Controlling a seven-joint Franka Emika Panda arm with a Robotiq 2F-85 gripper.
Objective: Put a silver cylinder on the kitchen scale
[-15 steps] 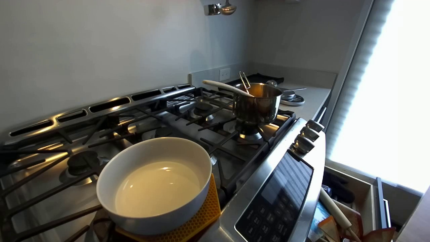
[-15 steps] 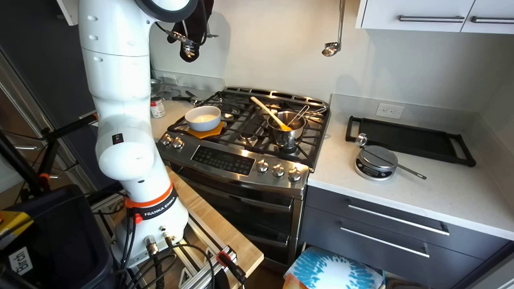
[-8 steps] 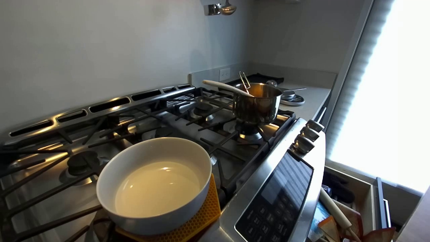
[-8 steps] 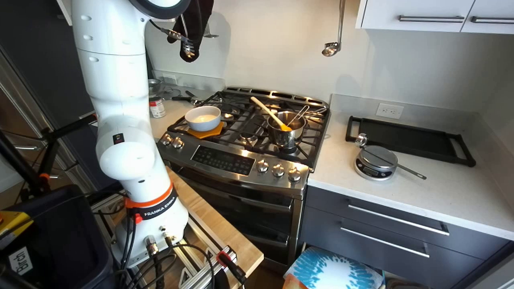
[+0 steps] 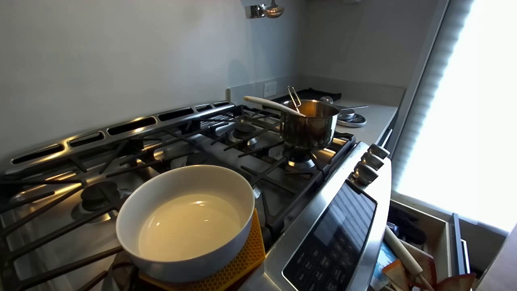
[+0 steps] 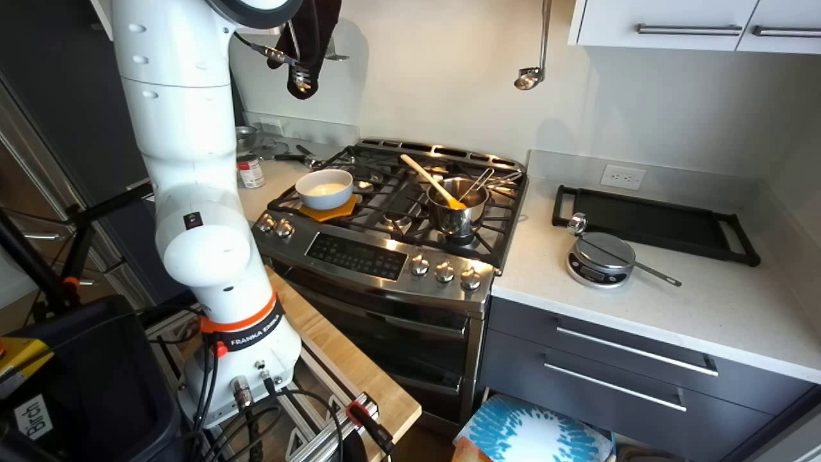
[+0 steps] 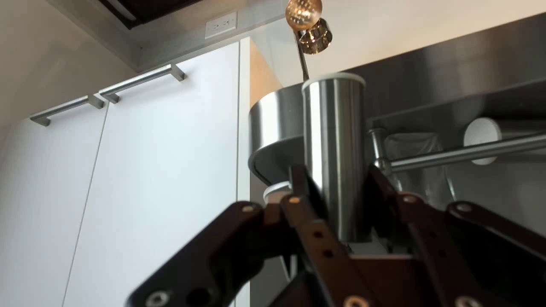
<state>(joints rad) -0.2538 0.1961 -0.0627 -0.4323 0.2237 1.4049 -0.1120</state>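
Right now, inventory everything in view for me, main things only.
Silver cylinder: one, silver, held in gripper
Kitchen scale: one, silver and black, on counter
Ladle: one, silver, across scale
Tray: one, black, behind scale
Saucepan: one, silver, on stove
Wooden-handled utensil: one, tan, in saucepan
Bowl: one, white, on trivet
Trivet: one, yellow, on stove
Cabinet doors: two, white, above counter
Arm: one, white, near stove
Gripper: one, dark, around cylinder

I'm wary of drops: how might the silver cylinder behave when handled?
The cylinder is probably stiff: its sides look straight between the fingers. Shiny and smooth, it may slip. Its round shape would likely roll if laid down.
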